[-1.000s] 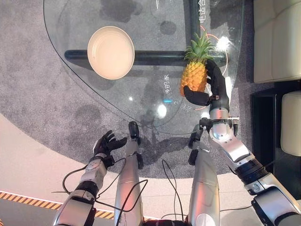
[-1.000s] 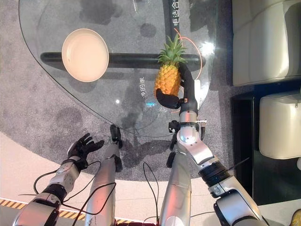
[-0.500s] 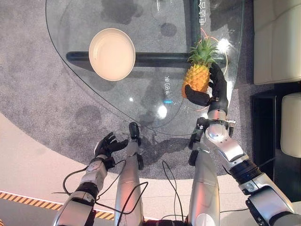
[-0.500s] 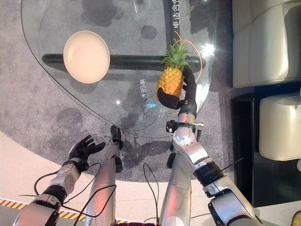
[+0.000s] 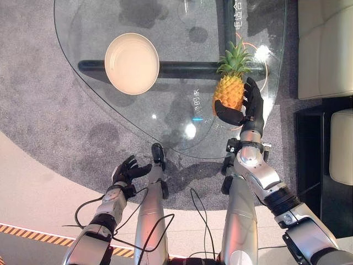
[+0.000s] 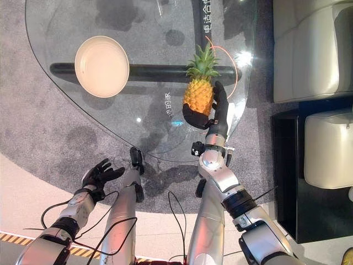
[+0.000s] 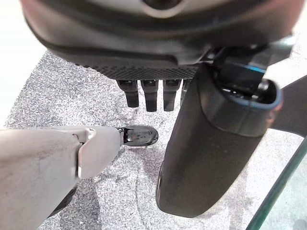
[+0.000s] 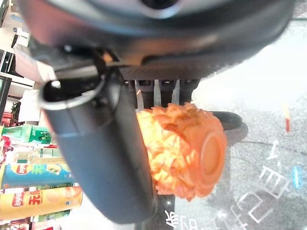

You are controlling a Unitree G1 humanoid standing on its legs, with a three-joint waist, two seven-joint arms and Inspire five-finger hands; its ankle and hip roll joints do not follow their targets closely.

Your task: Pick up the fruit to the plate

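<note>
An orange pineapple point(image 5: 228, 91) with a green crown is over the right part of the round glass table point(image 5: 99, 94). My right hand point(image 5: 249, 108) is open around it, thumb across its near side and fingers behind; the right wrist view shows the pineapple point(image 8: 184, 148) between thumb and fingers. An empty cream plate point(image 5: 132, 56) sits on the glass at the far left. My left hand point(image 5: 126, 170) hangs open low at the near left, over the carpet, well short of the table.
A dark bar point(image 5: 182, 68) runs under the glass between plate and pineapple. An orange cable point(image 6: 229, 52) loops beyond the fruit. Cream sofa cushions point(image 5: 325, 44) and a black unit point(image 5: 311, 160) stand to the right. Grey carpet point(image 5: 38, 83) surrounds the table.
My right hand and the pineapple shifted slightly toward the left and nearer, the fruit tilting a little. The left hand stayed low and open.
</note>
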